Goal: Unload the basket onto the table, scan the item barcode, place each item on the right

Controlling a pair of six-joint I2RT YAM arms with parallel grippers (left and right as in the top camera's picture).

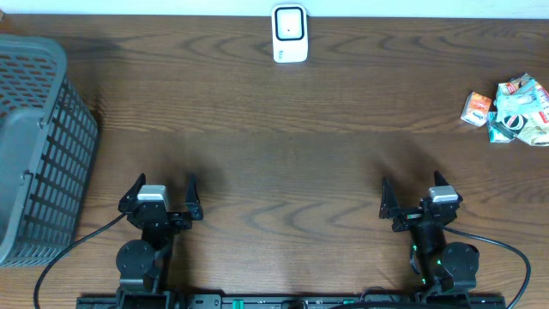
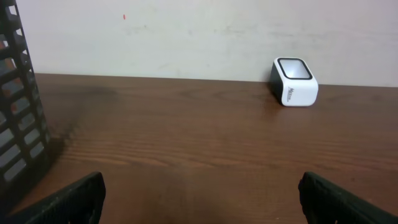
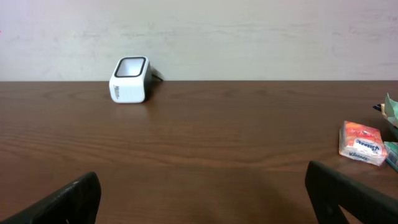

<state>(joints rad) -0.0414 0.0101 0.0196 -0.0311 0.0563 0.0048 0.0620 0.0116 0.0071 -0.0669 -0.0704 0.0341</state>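
A white barcode scanner (image 1: 290, 33) with a dark window stands at the table's far edge, also visible as the scanner (image 2: 294, 81) and the scanner (image 3: 130, 79). At the far right lie a small orange packet (image 1: 477, 108) and crumpled green-and-white packets (image 1: 521, 110); the orange packet (image 3: 360, 143) shows in the right wrist view. My left gripper (image 1: 164, 190) sits near the front edge at the left, open and empty. My right gripper (image 1: 416, 194) sits near the front at the right, open and empty. Both are far from the items.
A grey mesh basket (image 1: 39, 146) stands along the left side of the wooden table; its wall (image 2: 17, 124) rises close on the left of my left gripper. A pale wall stands behind the table.
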